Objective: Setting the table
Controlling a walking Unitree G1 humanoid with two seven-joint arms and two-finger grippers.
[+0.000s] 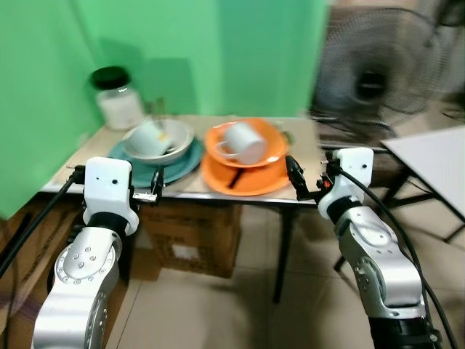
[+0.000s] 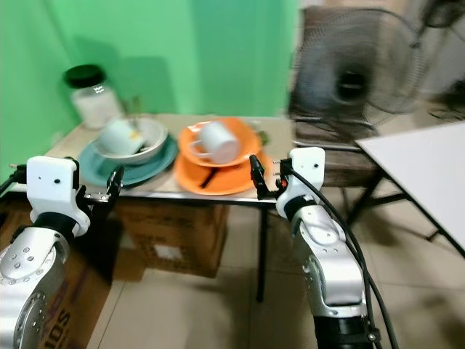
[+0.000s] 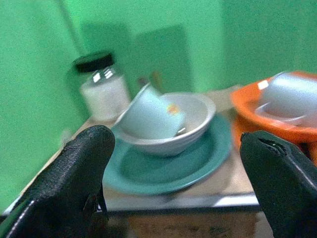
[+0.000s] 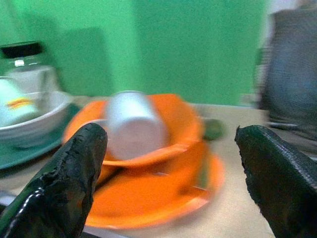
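On the tabletop (image 1: 301, 149) against a green backdrop sit two stacks of dishes. On the robot's left, a teal plate (image 1: 182, 166) carries a pale grey bowl (image 1: 174, 139), and a light blue cup (image 1: 147, 134) lies tipped inside that bowl. Just beside it, an orange plate (image 1: 243, 182) holds an orange bowl (image 1: 272, 145) with a white mug (image 1: 243, 142) lying on its side in it. A dark utensil (image 1: 234, 178) pokes out between the orange bowl and plate. A glass jar (image 1: 120, 102) with a black lid stands at the back corner. The left tool (image 1: 155, 183) hovers at the near edge before the teal plate, fingers spread apart, empty. The right tool (image 1: 299, 178) hovers at the near edge by the orange plate, also spread wide and empty. A standing fan (image 1: 381, 73) is behind on the right, and cardboard boxes (image 1: 192, 243) sit under the tabletop.
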